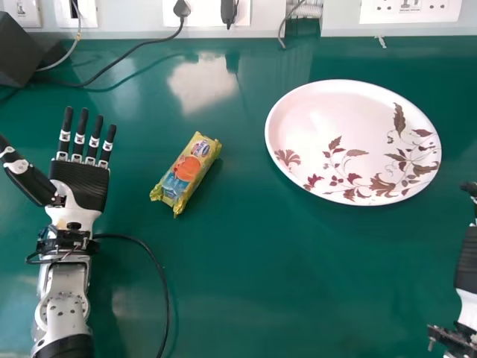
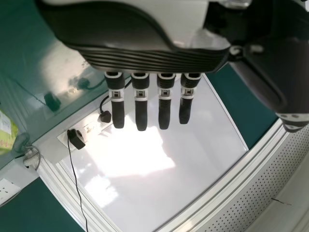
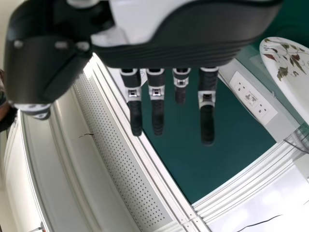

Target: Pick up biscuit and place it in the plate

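Head view puts the biscuit [image 1: 186,173], in a yellow, orange and blue wrapper, flat on the green worktop [image 1: 253,291], between the left hand and the plate. It lies slantwise, its far end angled towards the plate side, and neither hand touches it. To its right and a little farther back sits the plate [image 1: 328,112], white with brown and reddish leaves, well apart from the biscuit. On the biscuit's other side, the left hand [image 1: 80,183] is palm up, released, with its fingers straight and its thumb spread out to the side. At the right edge, nearer than the plate, is the right hand [image 1: 467,261]; the right wrist view shows it released too, its fingers extended. A black cable [image 1: 160,276] curves from the left wrist towards the near edge of the view. Farther back, a dark box [image 1: 16,52] stands in the far left corner, and sockets [image 1: 410,9] line the wall.
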